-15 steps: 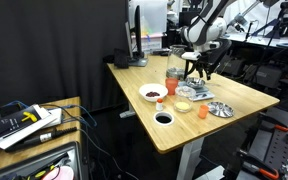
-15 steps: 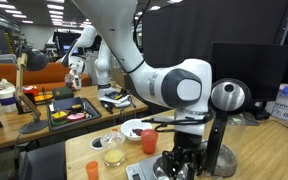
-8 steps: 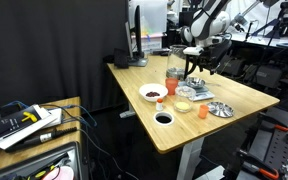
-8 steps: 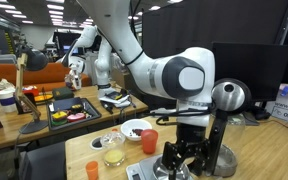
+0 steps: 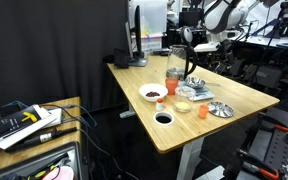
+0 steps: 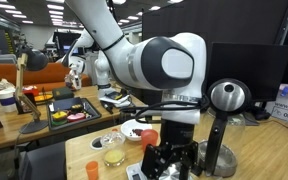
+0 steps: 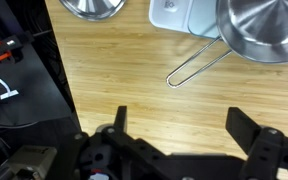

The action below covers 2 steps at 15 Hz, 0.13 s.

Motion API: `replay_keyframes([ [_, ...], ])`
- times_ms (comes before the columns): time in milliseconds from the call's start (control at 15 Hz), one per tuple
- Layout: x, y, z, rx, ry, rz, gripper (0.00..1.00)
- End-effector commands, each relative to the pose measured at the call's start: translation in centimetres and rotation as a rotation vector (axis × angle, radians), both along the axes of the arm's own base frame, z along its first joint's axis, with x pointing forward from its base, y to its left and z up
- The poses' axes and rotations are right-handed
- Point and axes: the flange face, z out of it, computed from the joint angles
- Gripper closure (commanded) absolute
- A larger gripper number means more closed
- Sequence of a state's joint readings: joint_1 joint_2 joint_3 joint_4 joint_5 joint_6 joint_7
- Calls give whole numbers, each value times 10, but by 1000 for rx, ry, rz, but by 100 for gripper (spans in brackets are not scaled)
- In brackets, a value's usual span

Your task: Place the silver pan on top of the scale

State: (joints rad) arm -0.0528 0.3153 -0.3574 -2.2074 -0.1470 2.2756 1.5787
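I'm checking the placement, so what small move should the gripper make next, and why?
Probably lift straight up and clear: the open gripper holds nothing, and the round shiny silver pan already overlaps the flat pale grey-white scale in the wrist view.

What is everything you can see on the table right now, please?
silver pan: one, shiny metal, overlapping the scale's edge
scale: one, pale grey-white, mid-table
flat silver dish: one, silver, near table edge
white bowl: one, white, reddish contents
dark-filled bowl: one, white, table front
orange cup: one, orange, beside white bowl
small orange cup: one, orange, beside flat dish
yellowish item: one, flat
table: one, light wood
tool: one, black, open, above bare wood
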Motion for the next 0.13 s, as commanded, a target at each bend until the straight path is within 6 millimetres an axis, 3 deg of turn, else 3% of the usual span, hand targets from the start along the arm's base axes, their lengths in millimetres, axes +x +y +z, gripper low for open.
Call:
replay_keyframes([
  [0,0,0,-1,0,2,0,0],
  [67,0,0,-1,0,3,0,0],
])
